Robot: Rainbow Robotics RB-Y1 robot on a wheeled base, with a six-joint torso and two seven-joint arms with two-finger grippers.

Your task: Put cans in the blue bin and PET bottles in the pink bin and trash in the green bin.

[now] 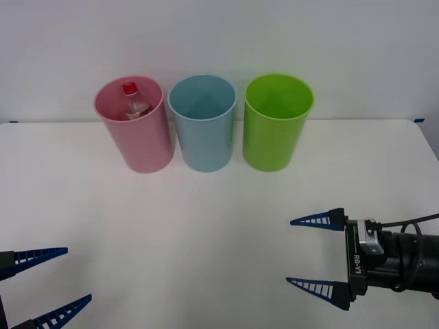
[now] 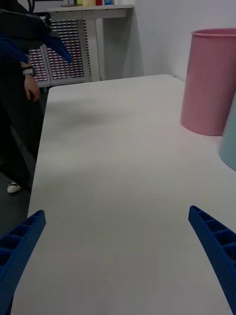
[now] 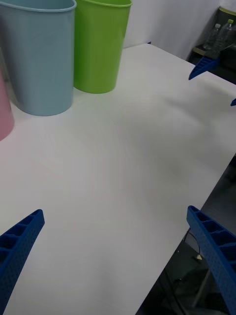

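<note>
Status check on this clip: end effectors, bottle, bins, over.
Left end effector open, empty, raised at near table edge. Right end effector open, empty, near right. PET bottle inside pink bin. Nothing in the way.

Pink bin (image 1: 137, 137) — blue bin (image 1: 204, 133) — lime-green bin (image 1: 274, 133)

Left gripper (image 3: 115, 256) hovers over the bare white table (image 3: 123, 162), blue ribbed fingers spread wide. Across the table stand the blue bin (image 3: 42, 54) and the green bin (image 3: 101, 44) just beside it, a sliver of the pink bin (image 3: 4, 115) next to the blue. Well apart, the right gripper's blue fingertips (image 3: 201, 66) poke in.
</note>
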